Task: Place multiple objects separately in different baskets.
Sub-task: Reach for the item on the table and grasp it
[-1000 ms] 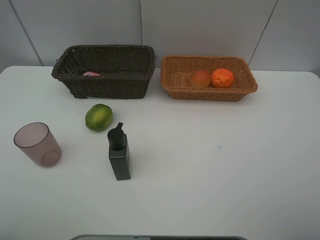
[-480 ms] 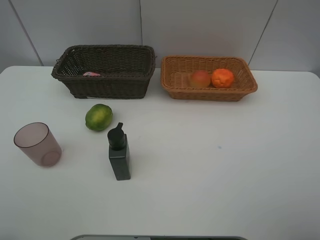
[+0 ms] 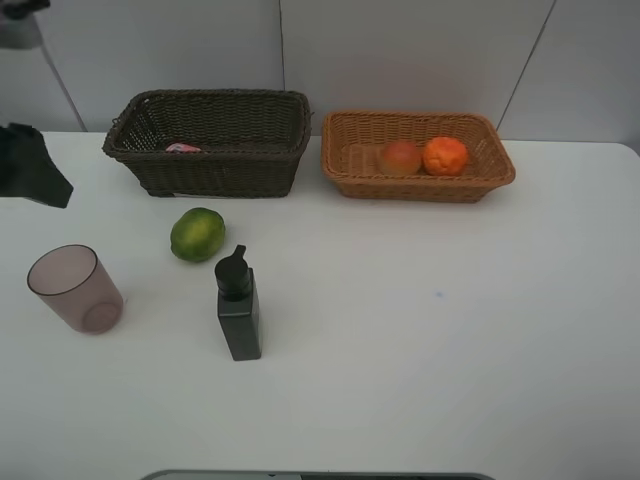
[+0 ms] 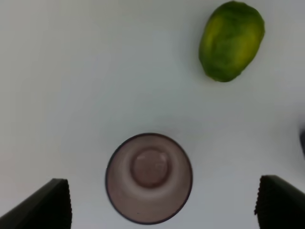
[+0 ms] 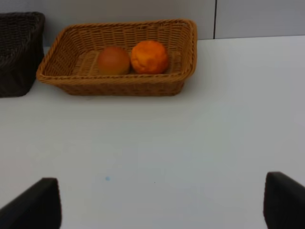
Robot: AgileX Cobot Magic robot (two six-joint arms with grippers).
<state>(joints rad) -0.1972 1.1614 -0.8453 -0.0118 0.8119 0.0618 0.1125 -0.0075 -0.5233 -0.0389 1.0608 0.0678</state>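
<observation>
The mauve cup (image 3: 72, 288) stands upright at the table's left, with the green fruit (image 3: 197, 234) and the black pump bottle (image 3: 238, 305) to its right. The pink bottle (image 3: 183, 148) lies in the dark basket (image 3: 215, 172). The orange (image 3: 445, 155) and the peach-like fruit (image 3: 400, 157) lie in the tan basket (image 3: 420, 188). My left arm (image 3: 30, 165) shows at the far left edge. My left gripper (image 4: 167, 202) is open, high above the cup (image 4: 149, 177) and the green fruit (image 4: 232, 40). My right gripper (image 5: 159, 200) is open, facing the tan basket (image 5: 119, 87).
The white table (image 3: 450, 330) meets a grey panelled wall behind the baskets. The baskets stand side by side with a narrow gap between them. The dark basket's corner (image 5: 16, 57) shows in the right wrist view.
My left arm has come into the exterior view at the far left edge. No object on the table has moved.
</observation>
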